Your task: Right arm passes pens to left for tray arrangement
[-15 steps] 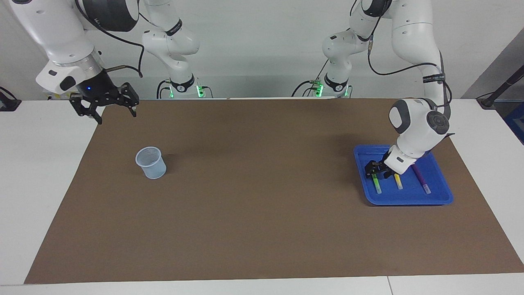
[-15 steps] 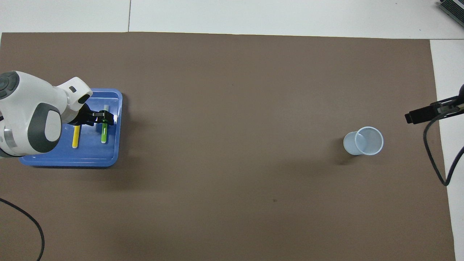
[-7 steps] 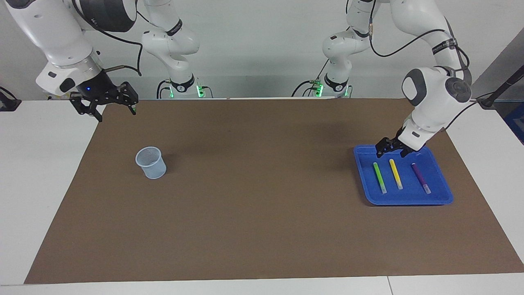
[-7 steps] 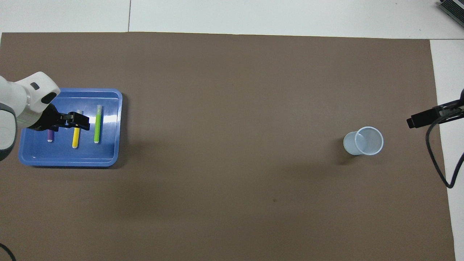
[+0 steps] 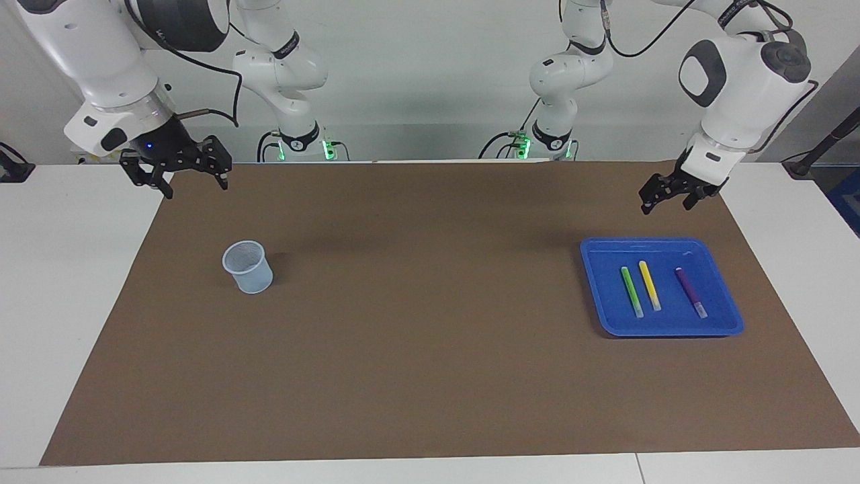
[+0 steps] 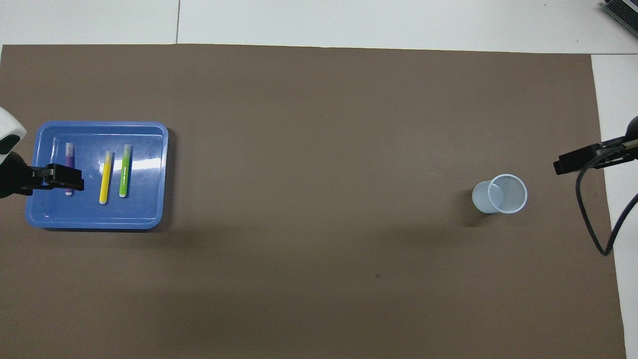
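The blue tray (image 5: 672,329) lies at the left arm's end of the mat. In it, side by side and parallel, lie the green pen (image 5: 631,292), the yellow pen (image 5: 650,285) and the purple pen (image 5: 691,292). My left gripper (image 5: 665,200) is open and empty, raised over the mat just on the robots' side of the tray. In the overhead view the left gripper (image 6: 65,179) covers part of the purple pen (image 6: 69,158), beside the yellow pen (image 6: 105,177) and the green pen (image 6: 124,170) in the tray (image 6: 144,209). My right gripper (image 5: 191,189), with its blue wrist light, waits open and empty over the mat's corner.
A translucent pale-blue cup (image 5: 248,267) stands upright and empty at the right arm's end of the mat, also seen in the overhead view (image 6: 500,194). A brown mat (image 5: 416,323) covers the table, and a black cable (image 6: 595,234) hangs by the right arm.
My left gripper let go of the green pen in the tray, rose and drew back toward the robots. The green pen shifted closer to the yellow one. The right arm barely moved.
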### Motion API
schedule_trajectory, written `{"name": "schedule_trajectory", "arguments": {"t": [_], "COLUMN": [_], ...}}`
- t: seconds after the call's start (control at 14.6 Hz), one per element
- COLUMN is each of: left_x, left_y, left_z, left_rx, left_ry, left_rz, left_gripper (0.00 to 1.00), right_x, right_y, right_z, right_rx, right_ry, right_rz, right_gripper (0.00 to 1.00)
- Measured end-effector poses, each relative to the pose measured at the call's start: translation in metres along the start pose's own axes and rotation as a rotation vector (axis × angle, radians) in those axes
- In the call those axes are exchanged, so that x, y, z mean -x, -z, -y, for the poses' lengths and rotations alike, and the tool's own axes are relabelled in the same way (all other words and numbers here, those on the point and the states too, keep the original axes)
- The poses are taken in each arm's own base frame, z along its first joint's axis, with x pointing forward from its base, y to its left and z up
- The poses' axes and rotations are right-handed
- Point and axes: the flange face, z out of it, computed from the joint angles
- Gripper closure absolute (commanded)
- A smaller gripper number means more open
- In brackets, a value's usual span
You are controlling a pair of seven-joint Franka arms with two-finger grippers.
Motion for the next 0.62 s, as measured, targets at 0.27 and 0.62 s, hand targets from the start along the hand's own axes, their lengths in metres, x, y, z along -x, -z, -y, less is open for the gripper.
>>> {"name": "schedule_trajectory", "arguments": {"t": [0.27,0.62], "left_x": [0.005,-0.019], "left_y": [0.034,0.079], "left_z": [0.008,0.021], "left_rx": [0.006,0.033], "left_ry": [0.014,0.02], "left_rz": [0.04,0.041], "left_gripper": [0.0,0.0], "right_x": [0.0,0.0], "right_y": [0.0,0.0], "right_z": [0.0,0.001], "right_rx": [0.0,-0.001], "right_ry": [-0.004,-0.058], "right_rz": [0.001,0.003], "right_gripper": [0.0,0.0]}}
